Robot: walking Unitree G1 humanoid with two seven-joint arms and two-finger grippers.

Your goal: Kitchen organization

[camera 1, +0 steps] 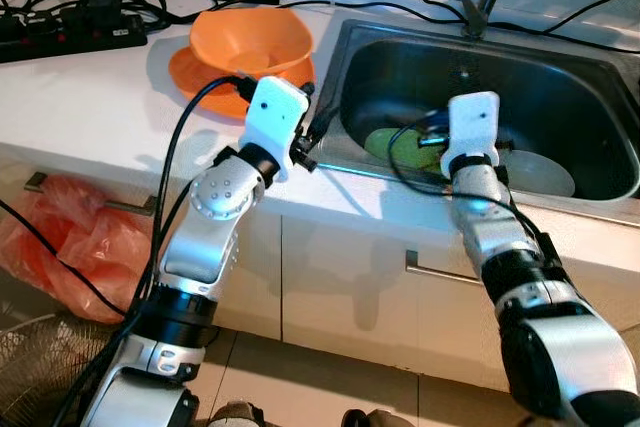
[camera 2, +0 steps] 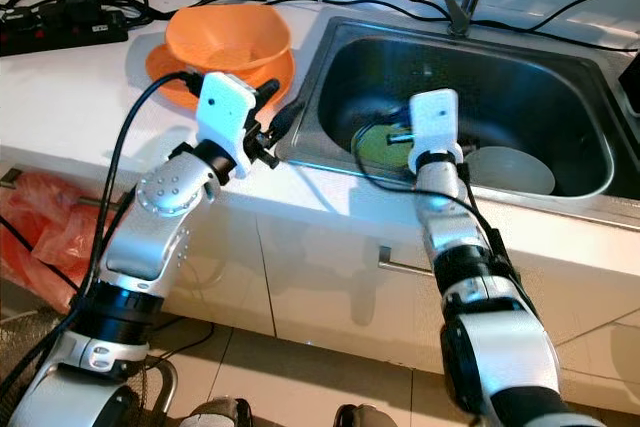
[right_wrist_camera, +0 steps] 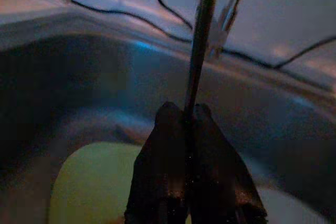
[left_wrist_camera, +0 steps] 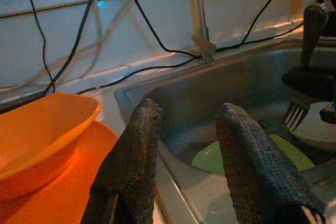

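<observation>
At centre frame, over the steel sink's (camera 1: pixel 350 57) near rim, the left gripper (left_wrist_camera: pixel 184 145) hangs spread; right of it, the right gripper (right_wrist_camera: pixel 184 114) pinches a metal fork (left_wrist_camera: pixel 300 109) above a round green plate (camera 1: pixel 395 150); upper left sits an orange plastic bowl (camera 1: pixel 250 39).

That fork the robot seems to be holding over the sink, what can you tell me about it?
The fork looks like plain metal, with a long slim handle and pale tines. The right gripper is shut on the handle, whose free end rises straight past the black fingers. In the left wrist view the tines point down, just above a white dish in the steel sink, beside a green plate. Whether the tines touch the dish cannot be told.
</observation>
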